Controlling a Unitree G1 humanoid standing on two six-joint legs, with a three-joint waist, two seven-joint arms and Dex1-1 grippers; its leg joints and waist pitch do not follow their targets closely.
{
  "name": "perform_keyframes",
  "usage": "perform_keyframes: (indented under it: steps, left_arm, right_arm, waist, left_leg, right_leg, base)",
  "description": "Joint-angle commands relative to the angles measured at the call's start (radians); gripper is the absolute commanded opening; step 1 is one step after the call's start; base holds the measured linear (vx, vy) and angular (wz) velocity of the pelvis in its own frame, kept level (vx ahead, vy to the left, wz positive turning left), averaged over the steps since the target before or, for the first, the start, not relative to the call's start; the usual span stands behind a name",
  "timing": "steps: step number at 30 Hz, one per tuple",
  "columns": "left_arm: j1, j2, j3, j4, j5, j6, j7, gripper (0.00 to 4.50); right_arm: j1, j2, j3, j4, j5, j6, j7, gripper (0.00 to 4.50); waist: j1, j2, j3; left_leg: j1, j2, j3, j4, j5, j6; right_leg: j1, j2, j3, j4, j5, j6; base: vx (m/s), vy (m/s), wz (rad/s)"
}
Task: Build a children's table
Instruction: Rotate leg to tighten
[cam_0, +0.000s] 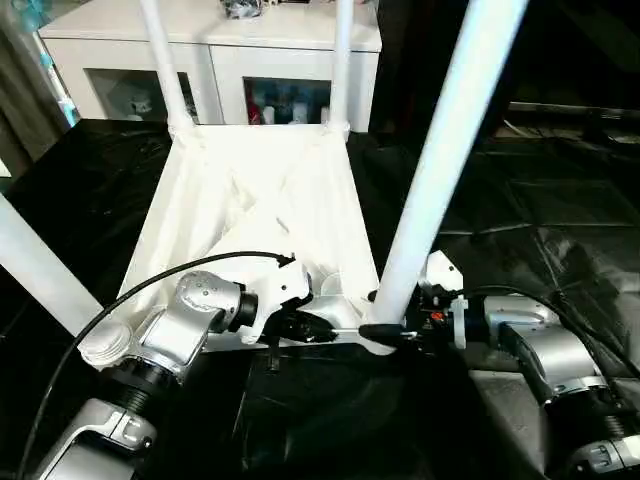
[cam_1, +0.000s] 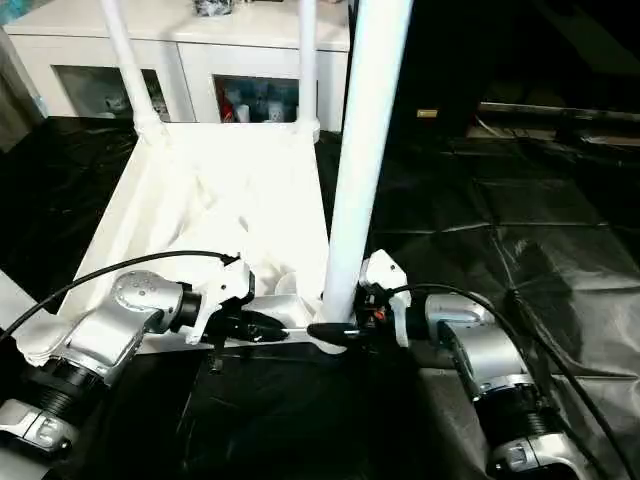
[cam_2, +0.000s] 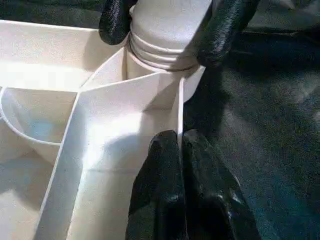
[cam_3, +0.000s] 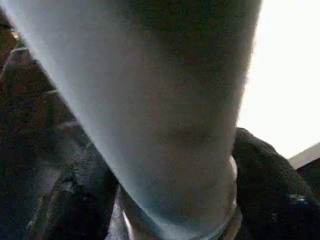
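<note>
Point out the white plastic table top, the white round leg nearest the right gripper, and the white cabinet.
white plastic table top (cam_0: 250, 205): left eye view, ribbed underside.
white round leg (cam_0: 440, 160): left eye view, mid shaft.
white cabinet (cam_0: 225, 65): left eye view, front panel.

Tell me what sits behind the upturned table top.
Behind the table top stands a white cabinet with glass-fronted compartments. The two far legs cover parts of it; what the compartments hold is unclear.
</note>
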Motion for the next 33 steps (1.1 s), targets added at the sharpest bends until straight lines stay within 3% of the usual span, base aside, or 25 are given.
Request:
perform_keyframes:
  steps: [1,6,8,11,13,14,17,22,24,26,29,33]
  left_arm:
    - [0.007,-0.015,-0.011,-0.013,-0.012,-0.004,0.012,0.00]
    - [0.001,-0.026,-0.008,0.002,-0.003,-0.008,0.041,0.00]
    - [-0.017,-0.054,0.006,0.035,0.014,0.005,0.118,0.00]
    - [-0.051,-0.119,0.035,0.079,0.027,0.036,0.239,0.00]
    - [-0.081,-0.168,0.038,0.121,0.051,0.048,0.330,0.00]
    - [-0.087,-0.178,0.037,0.129,0.057,0.052,0.348,0.00]
    - [-0.110,-0.225,0.034,0.161,0.074,0.070,0.416,0.00]
    - [-0.122,-0.287,0.022,0.174,0.087,0.086,0.460,0.00]
    - [-0.124,-0.296,0.018,0.182,0.087,0.074,0.452,0.00]
    - [-0.124,-0.293,0.016,0.181,0.086,0.067,0.442,0.00]
    - [-0.117,-0.266,0.012,0.169,0.072,0.038,0.386,0.00]
    - [-0.085,-0.197,0.006,0.100,0.034,0.010,0.233,0.00]
  right_arm:
    - [0.015,0.003,0.045,-0.029,0.002,-0.005,0.046,2.82]
    - [0.025,0.002,0.051,-0.036,0.003,0.005,0.048,2.66]
    - [0.035,0.026,0.029,-0.033,0.009,0.028,-0.005,2.64]
    - [0.030,0.098,-0.024,0.029,-0.017,0.011,-0.195,2.64]
    - [0.028,0.158,-0.052,0.068,-0.046,0.016,-0.351,2.64]
    - [0.028,0.172,-0.058,0.072,-0.049,0.023,-0.384,2.64]
    - [0.028,0.244,-0.087,0.085,-0.054,0.055,-0.521,2.64]
    - [0.013,0.328,-0.065,0.103,-0.085,0.029,-0.606,2.64]
    - [0.013,0.348,-0.061,0.090,-0.067,0.023,-0.579,3.34]
    - [0.016,0.346,-0.052,0.075,-0.057,0.026,-0.550,3.40]
    - [0.026,0.307,-0.022,0.038,-0.049,0.013,-0.474,3.80]
    - [0.038,0.203,-0.023,-0.007,-0.020,-0.001,-0.330,3.80]
  waist:
    - [-0.003,-0.008,-0.055]
    - [0.000,-0.009,-0.055]
    - [0.000,-0.014,-0.053]
    - [-0.004,-0.017,-0.046]
    - [-0.011,-0.019,-0.044]
    - [-0.016,-0.019,-0.042]
    - [-0.026,-0.021,-0.041]
    - [-0.031,-0.017,-0.042]
    - [-0.032,-0.018,-0.042]
    - [-0.031,-0.016,-0.043]
    - [-0.030,-0.016,-0.045]
    - [-0.023,-0.018,-0.049]
  left_leg:
    - [0.014,0.065,-0.025,-0.065,-0.091,0.082]
    - [0.016,0.065,-0.024,-0.064,-0.092,0.087]
    - [0.018,0.065,-0.023,-0.065,-0.106,0.084]
    - [0.023,0.063,-0.024,-0.070,-0.158,0.050]
    - [0.021,0.062,-0.029,-0.076,-0.190,0.022]
    - [0.024,0.061,-0.029,-0.078,-0.210,0.008]
    - [0.021,0.059,-0.033,-0.080,-0.226,0.002]
    - [0.019,0.058,-0.035,-0.082,-0.232,0.004]
    - [0.018,0.058,-0.034,-0.081,-0.244,0.011]
    - [0.017,0.058,-0.034,-0.081,-0.235,0.014]
    - [0.016,0.060,-0.032,-0.079,-0.210,0.025]
    - [0.012,0.060,-0.031,-0.073,-0.173,0.056]
  right_leg:
    - [0.040,-0.081,0.037,-0.057,0.016,-0.280]
    - [0.039,-0.081,0.036,-0.058,0.006,-0.279]
    - [0.037,-0.081,0.037,-0.062,-0.023,-0.274]
    - [0.029,-0.084,0.039,-0.076,-0.148,-0.258]
    - [0.030,-0.087,0.039,-0.084,-0.240,-0.232]
    - [0.025,-0.083,0.040,-0.089,-0.281,-0.213]
    - [0.023,-0.085,0.042,-0.094,-0.322,-0.186]
    - [0.022,-0.084,0.043,-0.097,-0.313,-0.177]
    - [0.021,-0.084,0.044,-0.099,-0.322,-0.174]
    - [0.022,-0.083,0.044,-0.097,-0.302,-0.177]
    - [0.024,-0.082,0.045,-0.091,-0.230,-0.192]
    - [0.035,-0.084,0.044,-0.082,-0.150,-0.215]
  base:
    - [0.000,0.000,0.00]
    - [0.000,0.000,0.00]
    - [0.000,0.000,0.00]
    - [0.000,0.000,0.00]
    - [0.000,0.000,0.00]
    - [0.000,0.000,0.00]
    - [0.000,0.000,0.00]
    - [0.000,0.000,0.00]
    - [0.000,0.000,0.00]
    - [0.000,0.000,0.00]
    - [0.000,0.000,0.00]
    - [0.000,0.000,0.00]
